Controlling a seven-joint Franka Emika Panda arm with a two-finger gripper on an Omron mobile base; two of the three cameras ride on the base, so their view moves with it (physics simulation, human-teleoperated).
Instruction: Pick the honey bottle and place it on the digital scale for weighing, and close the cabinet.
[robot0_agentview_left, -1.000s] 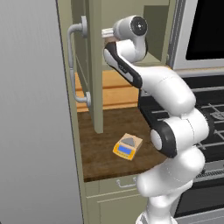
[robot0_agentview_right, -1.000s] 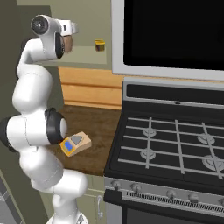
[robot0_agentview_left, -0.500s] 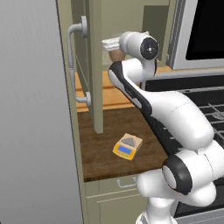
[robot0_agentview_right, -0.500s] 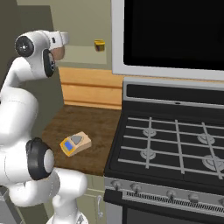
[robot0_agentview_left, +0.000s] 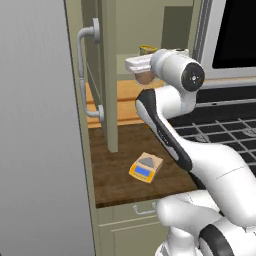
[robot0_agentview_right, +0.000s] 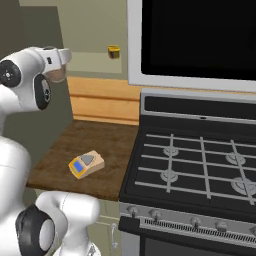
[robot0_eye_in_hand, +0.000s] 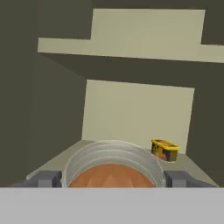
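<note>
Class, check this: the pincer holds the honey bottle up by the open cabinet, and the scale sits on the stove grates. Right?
Not quite. The pincer does hold the honey bottle by the open cabinet, but the scale sits on the wooden counter beside the stove, as the right base view shows.

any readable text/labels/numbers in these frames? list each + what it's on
None legible.
Yellow tin: dark band with reddish marks, too blurred to read.
Digital scale: blue display, no digits visible.
Honey bottle, held in the gripper: no label visible.
Stove knobs: no readable markings.
</note>
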